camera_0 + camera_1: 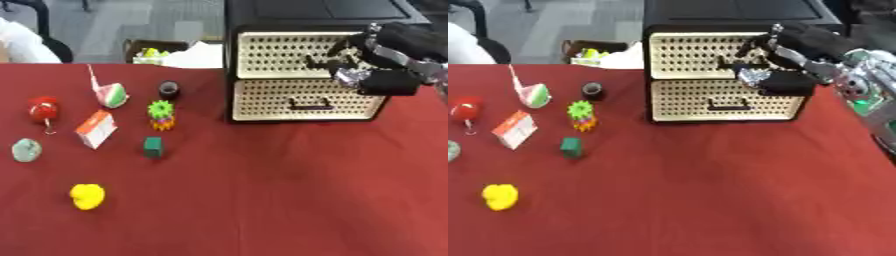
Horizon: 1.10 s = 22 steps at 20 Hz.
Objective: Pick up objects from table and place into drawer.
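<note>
Red table (262,200), right hand (776,62) at drawer (280,55)

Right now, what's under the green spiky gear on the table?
The green gear sits on an orange gear-shaped piece, which rests on the red tablecloth. Whether the two are joined is hidden where they meet.

A red-clothed table (289,200) carries a two-drawer cabinet (306,75) at two o'clock and small toys scattered at nine o'clock.
</note>
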{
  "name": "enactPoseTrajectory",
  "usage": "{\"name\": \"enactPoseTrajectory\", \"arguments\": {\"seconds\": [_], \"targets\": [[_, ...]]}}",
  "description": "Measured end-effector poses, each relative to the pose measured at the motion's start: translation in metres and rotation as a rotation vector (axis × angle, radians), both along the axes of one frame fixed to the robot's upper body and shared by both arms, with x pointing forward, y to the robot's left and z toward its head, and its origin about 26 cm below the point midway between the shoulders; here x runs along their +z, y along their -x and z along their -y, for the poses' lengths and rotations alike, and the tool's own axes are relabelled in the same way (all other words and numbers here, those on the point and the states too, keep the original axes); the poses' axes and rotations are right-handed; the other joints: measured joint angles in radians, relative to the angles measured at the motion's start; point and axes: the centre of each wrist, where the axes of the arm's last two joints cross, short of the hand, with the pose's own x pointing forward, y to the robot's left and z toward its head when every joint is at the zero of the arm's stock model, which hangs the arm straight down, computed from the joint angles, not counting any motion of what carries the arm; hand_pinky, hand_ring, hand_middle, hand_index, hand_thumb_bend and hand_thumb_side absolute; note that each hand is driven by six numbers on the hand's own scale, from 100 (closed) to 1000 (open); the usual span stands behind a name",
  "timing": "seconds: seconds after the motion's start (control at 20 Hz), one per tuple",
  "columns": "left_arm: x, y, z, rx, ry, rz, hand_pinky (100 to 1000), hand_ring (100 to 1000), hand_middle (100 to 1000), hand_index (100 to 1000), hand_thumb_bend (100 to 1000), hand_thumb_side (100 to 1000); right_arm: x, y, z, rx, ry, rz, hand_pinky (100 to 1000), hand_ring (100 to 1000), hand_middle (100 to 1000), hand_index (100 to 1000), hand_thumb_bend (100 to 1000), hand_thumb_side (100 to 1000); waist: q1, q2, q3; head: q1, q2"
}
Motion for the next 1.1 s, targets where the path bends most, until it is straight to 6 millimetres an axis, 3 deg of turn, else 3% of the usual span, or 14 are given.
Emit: {"name": "enactPoseTrajectory", "arguments": {"seconds": [1.1], "targets": [[0.001, 0.0, 0.0, -0.005, 0.001, 0.004, 471, 578, 614, 763, 100, 828, -0.011, -0.014, 0.015, -0.068, 0.001, -0.036, 100, 100, 100, 809, 100, 1000, -0.003, 0.007, 0.008, -0.007, -0.01]]}}
